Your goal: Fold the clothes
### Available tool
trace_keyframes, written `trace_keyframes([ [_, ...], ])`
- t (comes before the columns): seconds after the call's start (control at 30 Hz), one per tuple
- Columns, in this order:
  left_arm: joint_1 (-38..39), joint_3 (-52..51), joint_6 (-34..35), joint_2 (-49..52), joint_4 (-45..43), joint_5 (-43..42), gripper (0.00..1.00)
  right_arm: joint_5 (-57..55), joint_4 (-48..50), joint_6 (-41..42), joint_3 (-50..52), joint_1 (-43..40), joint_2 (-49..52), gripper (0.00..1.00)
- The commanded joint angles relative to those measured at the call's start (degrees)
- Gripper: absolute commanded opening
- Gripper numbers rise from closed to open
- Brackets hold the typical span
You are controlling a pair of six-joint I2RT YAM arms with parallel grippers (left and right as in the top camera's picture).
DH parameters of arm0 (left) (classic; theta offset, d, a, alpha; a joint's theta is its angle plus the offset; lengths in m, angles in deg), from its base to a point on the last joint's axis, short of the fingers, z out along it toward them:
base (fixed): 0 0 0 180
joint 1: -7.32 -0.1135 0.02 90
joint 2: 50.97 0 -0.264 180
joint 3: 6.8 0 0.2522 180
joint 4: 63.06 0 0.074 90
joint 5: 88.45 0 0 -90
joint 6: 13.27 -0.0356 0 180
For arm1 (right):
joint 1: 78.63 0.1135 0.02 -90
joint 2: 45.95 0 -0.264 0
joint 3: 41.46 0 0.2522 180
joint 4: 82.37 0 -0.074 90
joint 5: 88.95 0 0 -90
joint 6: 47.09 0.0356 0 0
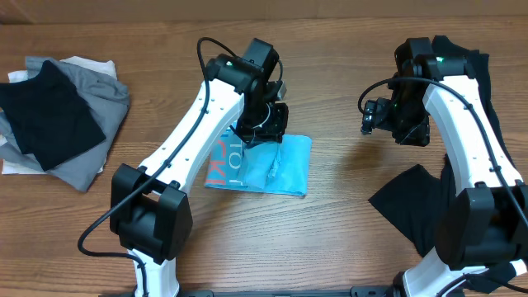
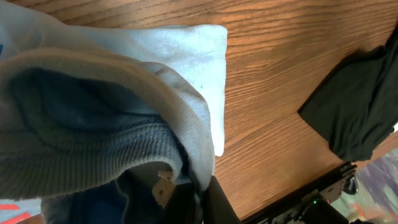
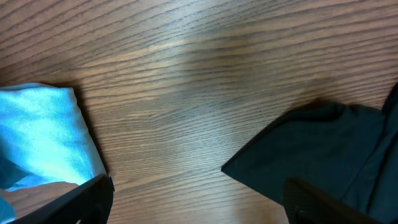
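The light-blue T-shirt lies folded small at the table's middle, coral and white lettering showing at its left edge. My left gripper is over the shirt's far edge, shut on the ribbed collar fabric, which fills the left half of the left wrist view. My right gripper hovers open and empty above bare wood, to the right of the shirt. The right wrist view shows the shirt's corner at left and a black garment at right.
A pile of black, grey and white clothes lies at the far left. A black garment sprawls under and behind the right arm, reaching the right back corner.
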Motion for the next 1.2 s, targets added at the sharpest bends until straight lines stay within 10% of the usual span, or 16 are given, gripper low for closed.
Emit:
trace_keyframes([
  [0.0, 1.4, 1.4, 1.7, 0.1, -1.0, 0.6, 0.04, -0.3, 0.1, -0.3, -0.2, -0.1, -0.3, 0.9],
  [0.43, 3.1, 1.4, 1.7, 1.1, -1.8, 0.6, 0.1, -0.3, 0.1, -0.3, -0.2, -0.1, -0.3, 0.9],
  [0.63, 3.7, 1.4, 1.5, 1.2, -2.3, -0.6, 0.45, -0.3, 0.1, -0.3, -0.2, -0.1, -0.3, 0.9],
  [1.17, -18.1, 3.3, -1.4, -1.1, 4.2, 7.2, 0.45, 16.9, 3.9, -7.9, -0.2, 5.2, -0.3, 0.82],
])
